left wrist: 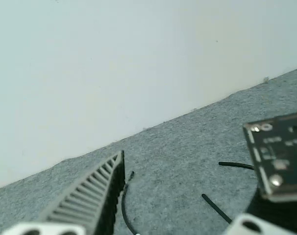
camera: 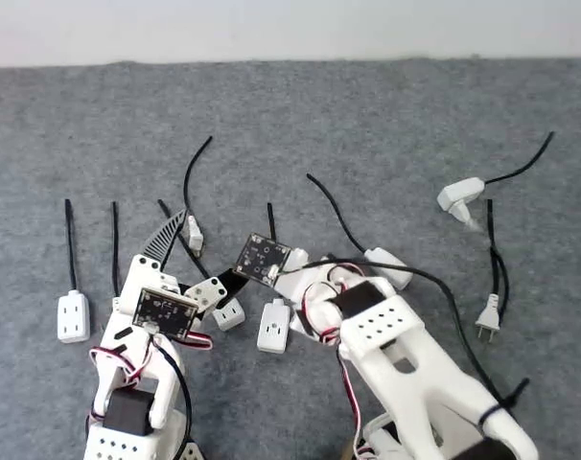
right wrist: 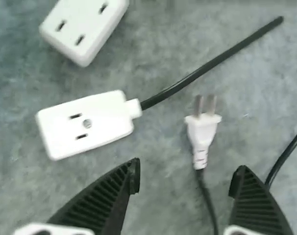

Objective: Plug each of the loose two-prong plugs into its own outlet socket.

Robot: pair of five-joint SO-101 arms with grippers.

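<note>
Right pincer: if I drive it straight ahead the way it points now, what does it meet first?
Probably the white plug, lying straight ahead of the open right pincer; the nearest outlet sits off to the side. Depth is unclear.

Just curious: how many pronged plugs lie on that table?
3 plugs, it seems: one at the table's right side, one mid-table, one between the right gripper's open fingers. The arms may hide more.

Grey carpeted table (camera: 367, 125) meeting a plain white wall (camera: 290, 29)
</note>
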